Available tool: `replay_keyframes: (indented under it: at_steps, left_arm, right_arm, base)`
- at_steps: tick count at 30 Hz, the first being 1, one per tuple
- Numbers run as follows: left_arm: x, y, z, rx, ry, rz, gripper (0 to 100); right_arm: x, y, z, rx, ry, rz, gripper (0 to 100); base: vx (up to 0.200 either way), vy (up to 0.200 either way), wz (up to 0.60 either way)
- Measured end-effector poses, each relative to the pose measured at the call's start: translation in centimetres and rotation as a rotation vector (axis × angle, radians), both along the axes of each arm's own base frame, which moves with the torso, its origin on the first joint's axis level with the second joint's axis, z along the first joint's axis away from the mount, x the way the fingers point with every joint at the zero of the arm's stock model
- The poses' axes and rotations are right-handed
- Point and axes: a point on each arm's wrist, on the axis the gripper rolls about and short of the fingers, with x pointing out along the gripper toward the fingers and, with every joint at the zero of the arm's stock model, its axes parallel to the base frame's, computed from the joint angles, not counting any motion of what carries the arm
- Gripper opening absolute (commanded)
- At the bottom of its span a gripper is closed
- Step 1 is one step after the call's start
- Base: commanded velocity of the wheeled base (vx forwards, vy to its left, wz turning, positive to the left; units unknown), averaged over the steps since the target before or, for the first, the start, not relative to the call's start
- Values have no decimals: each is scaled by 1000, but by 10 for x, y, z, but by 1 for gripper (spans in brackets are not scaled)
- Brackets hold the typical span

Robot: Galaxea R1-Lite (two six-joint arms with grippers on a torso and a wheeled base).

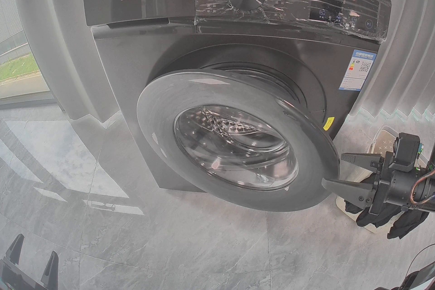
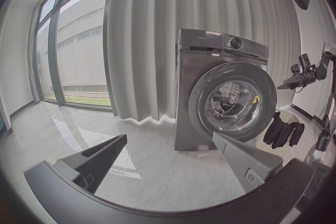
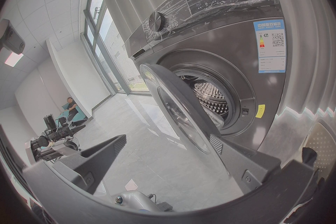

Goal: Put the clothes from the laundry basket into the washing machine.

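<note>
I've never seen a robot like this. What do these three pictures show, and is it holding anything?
Three cameras on one two-armed robot. One looks down from its head; the other two sit on its wrists, looking out along each arm. Before it stands a dark grey front-loading washing machine with its round glass door partly open. The right gripper is open beside the door's edge; the left gripper is open too, well above the glossy grey tiled floor. Neither holds anything. To the robot's right, black clothes hang over the rim of a pale perforated laundry basket.
</note>
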Motion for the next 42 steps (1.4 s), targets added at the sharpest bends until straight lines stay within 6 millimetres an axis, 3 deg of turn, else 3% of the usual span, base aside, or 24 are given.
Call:
replay_keyframes:
  at_steps: [16, 31, 42]
  left_arm:
    - [0, 0, 0, 0, 0, -1, 100]
    - [0, 0, 0, 0, 0, 0, 100]
    - [0, 0, 0, 0, 0, 0, 100]
  right_arm:
    - [8, -1, 12, 21, -39, -28, 100]
    - [12, 11, -6, -13, 40, 27, 100]
    - [12, 14, -7, -11, 45, 37, 100]
  base:
    - [0, 0, 0]
    - [0, 0, 0]
    - [0, 0, 0]
